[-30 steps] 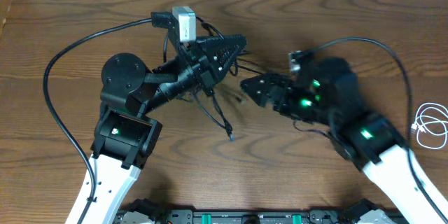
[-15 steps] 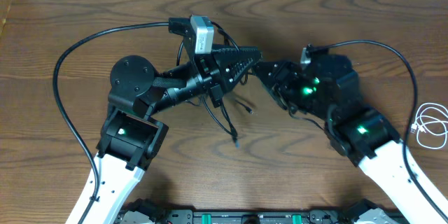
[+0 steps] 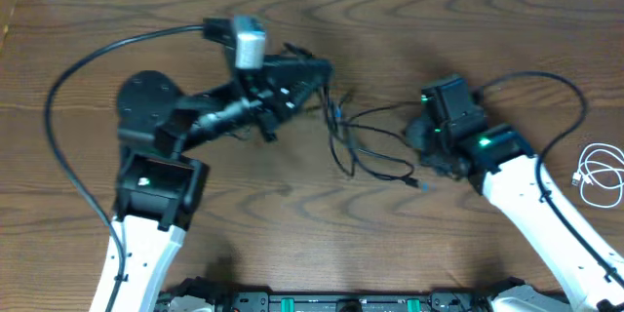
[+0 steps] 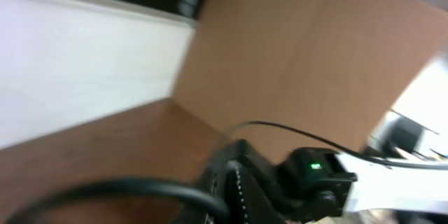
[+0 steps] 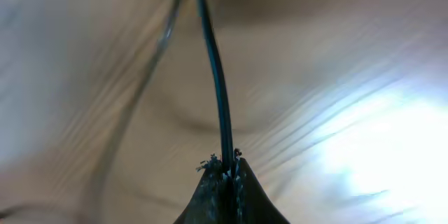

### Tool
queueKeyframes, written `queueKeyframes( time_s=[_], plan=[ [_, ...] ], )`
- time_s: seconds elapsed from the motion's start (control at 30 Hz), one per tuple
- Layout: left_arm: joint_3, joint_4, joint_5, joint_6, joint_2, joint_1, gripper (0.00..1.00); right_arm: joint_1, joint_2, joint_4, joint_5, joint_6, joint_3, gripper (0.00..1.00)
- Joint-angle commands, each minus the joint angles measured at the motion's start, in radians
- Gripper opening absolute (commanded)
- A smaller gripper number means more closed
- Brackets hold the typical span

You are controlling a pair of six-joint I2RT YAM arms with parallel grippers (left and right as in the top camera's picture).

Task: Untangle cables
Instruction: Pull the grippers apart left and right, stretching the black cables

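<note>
The black left gripper [image 3: 317, 68] stretches out to the right, fingers closed. The black right gripper [image 5: 225, 171] has its 2 fingers pressed together.

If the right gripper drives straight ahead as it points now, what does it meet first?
Probably the black cable it is shut on, which runs straight ahead from the right gripper. Beyond looks like table, though blurred.

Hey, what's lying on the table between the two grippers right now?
The tangled black cables, looping over the table between the left gripper and the right gripper, which is shut on one strand. The overhead view shows it.
</note>
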Motion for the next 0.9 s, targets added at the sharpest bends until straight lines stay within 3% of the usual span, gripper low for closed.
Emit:
queueKeyframes(
  time_s=[0.0, 0.53, 0.87],
  plan=[
    [0.004, 0.011, 0.026, 0.021, -0.026, 0.097, 0.08, -0.079, -0.048, -0.053, 0.22, -0.088, 0.007, 0.02],
    [0.004, -0.137, 0.008, 0.021, 0.018, 0.425, 0.08, -0.499, -0.092, -0.097, 0.288, -0.319, 0.007, 0.01],
    [0.004, -0.316, -0.317, -0.024, 0.041, 0.521, 0.08, -0.604, -0.091, -0.062, 0.322, -0.46, 0.007, 0.01]
  ],
)
